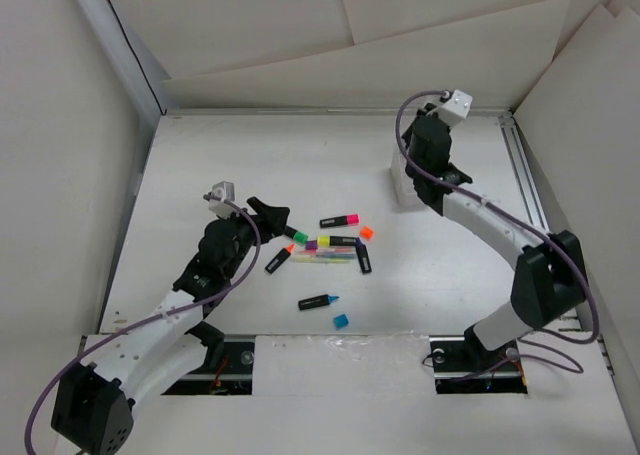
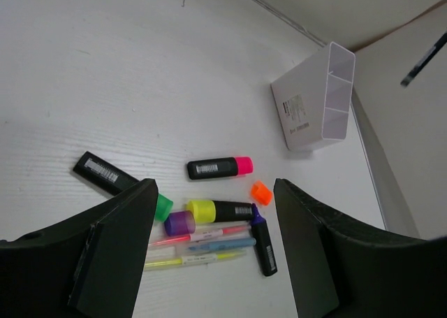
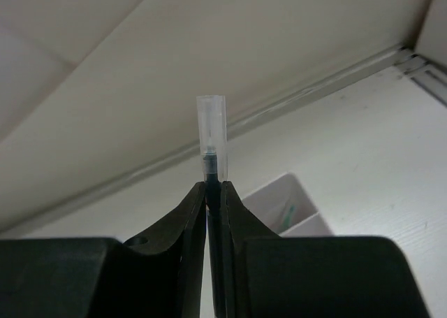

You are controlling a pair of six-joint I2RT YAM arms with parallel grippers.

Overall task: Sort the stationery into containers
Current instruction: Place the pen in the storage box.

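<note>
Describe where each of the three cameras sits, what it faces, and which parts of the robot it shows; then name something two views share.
Top external: above and behind the bases, looking down on the table; the left arm and right arm show.
Left wrist: on the left arm, facing the highlighters between the fingers of the open left gripper.
Right wrist: looks along the right gripper, shut on a pen, white box below.
Shared: the white box shows in all three.
</note>
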